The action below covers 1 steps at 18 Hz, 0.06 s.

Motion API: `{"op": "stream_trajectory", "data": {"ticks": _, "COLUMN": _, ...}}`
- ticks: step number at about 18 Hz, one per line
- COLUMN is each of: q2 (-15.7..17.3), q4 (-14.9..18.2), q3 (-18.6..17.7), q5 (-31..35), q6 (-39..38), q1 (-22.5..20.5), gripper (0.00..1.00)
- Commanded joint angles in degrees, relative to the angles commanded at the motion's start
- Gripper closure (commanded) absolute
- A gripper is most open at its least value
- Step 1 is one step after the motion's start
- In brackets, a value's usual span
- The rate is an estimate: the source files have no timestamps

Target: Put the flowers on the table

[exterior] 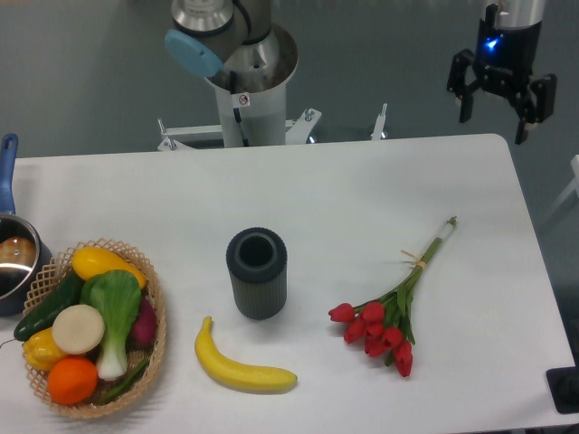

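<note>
Flowers (387, 318) lie flat on the table (362, 194) in the lower right of the frame, red heads toward the bottom, stems slanting up to the right. The gripper (496, 113) hangs far above them at the upper right, beyond the table's back edge, fingers spread and empty. Left of the blooms stand a dark cylinder (257, 272) and a banana (240, 363).
</note>
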State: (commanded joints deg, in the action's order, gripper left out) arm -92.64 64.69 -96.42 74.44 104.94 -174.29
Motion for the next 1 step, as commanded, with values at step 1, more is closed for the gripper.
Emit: {"op": "stream_trajectory", "data": {"ticks": 1, "q2": 0.0, "q4": 0.0, "q3": 0.0, "q5": 0.0, "q6": 0.0, "q1": -0.2, "gripper": 0.0}}
